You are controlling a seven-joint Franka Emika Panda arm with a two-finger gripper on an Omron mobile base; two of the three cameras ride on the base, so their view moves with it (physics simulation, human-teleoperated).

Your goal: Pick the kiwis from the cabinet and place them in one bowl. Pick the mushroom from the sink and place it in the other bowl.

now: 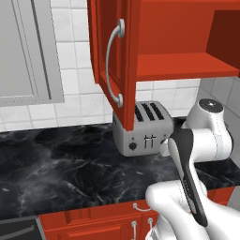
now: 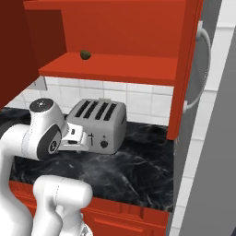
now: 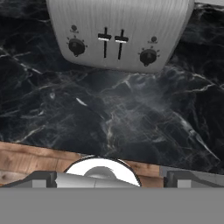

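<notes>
Black marble counter [image 3: 113, 118] spreads right beneath the pincer [image 3: 109, 177], whose two dark tips stand spread wide apart with nothing between them. Just ahead of the pincer sits the silver toaster [image 3: 118, 33], its levers and knobs facing the hand. Well above and beyond it, one kiwi [image 2: 85, 55] rests on the shelf of the red cabinet [image 2: 115, 64], whose door [image 1: 115, 61] hangs open.
</notes>
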